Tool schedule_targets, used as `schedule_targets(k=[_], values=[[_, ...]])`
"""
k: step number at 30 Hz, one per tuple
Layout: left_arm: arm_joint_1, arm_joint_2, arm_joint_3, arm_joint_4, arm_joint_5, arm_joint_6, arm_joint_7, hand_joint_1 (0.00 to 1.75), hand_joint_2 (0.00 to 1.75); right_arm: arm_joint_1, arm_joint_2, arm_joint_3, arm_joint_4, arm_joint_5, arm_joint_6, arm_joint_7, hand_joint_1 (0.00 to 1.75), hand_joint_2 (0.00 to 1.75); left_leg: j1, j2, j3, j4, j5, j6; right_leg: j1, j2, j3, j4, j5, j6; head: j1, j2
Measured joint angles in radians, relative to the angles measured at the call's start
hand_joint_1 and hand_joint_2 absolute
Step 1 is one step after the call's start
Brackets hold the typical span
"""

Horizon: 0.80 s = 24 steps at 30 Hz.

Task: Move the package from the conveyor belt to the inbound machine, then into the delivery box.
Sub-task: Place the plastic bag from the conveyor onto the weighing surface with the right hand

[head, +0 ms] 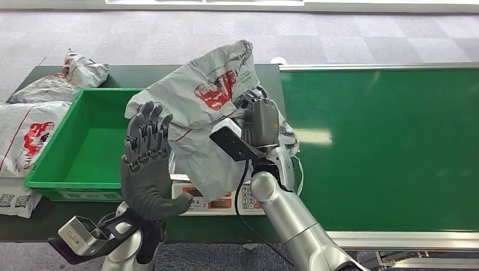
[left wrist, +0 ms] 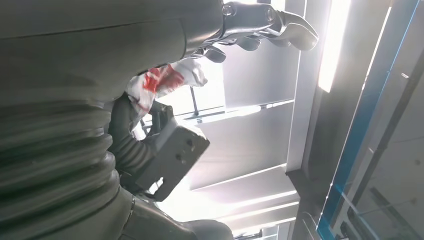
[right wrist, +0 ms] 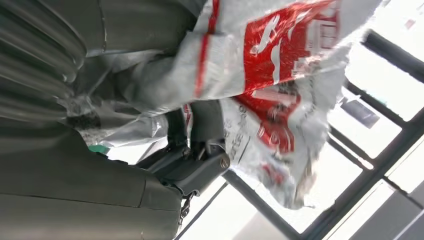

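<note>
Right hand (head: 261, 121) grips the grey package (head: 206, 107) with red print, fingers closed on its crumpled plastic — package held raised above the inbound machine (head: 220, 199), at the left end of the green conveyor belt (head: 384, 147). Left hand (head: 148, 164) stands upright beside the package, fingers extended and holding nothing. Green delivery box (head: 85, 144) sits to the left — more grey parcels (head: 34, 132) beyond it.

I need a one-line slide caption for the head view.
Right hand holds a grey plastic mailer package above the white scale, beside the green plastic bin; left hand is raised open.
</note>
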<state>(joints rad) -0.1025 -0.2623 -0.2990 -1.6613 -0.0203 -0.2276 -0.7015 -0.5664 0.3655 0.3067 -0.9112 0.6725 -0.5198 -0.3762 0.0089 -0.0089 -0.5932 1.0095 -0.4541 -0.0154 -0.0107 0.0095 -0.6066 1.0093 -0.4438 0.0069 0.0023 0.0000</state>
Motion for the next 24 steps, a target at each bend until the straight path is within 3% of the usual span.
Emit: schedule_targets(k=[3,24], values=[[0.000,0.001,-0.002,0.006,-0.006,0.000,0.000,0.00,1.75,-0.004,0.000,0.000,0.022,0.020,-0.044,0.019,0.00,0.00,0.000,0.000,0.000,0.000,0.000,0.000,0.000,0.000,0.000,0.000,0.000,0.000,0.000,0.000],[0.001,0.001,-0.003,0.018,-0.013,0.000,0.000,0.00,1.75,-0.004,0.000,-0.003,0.044,0.079,-0.093,0.054,0.00,0.00,0.000,0.000,0.000,0.000,0.000,0.000,0.000,0.000,0.000,0.000,0.000,0.000,0.000,0.000]])
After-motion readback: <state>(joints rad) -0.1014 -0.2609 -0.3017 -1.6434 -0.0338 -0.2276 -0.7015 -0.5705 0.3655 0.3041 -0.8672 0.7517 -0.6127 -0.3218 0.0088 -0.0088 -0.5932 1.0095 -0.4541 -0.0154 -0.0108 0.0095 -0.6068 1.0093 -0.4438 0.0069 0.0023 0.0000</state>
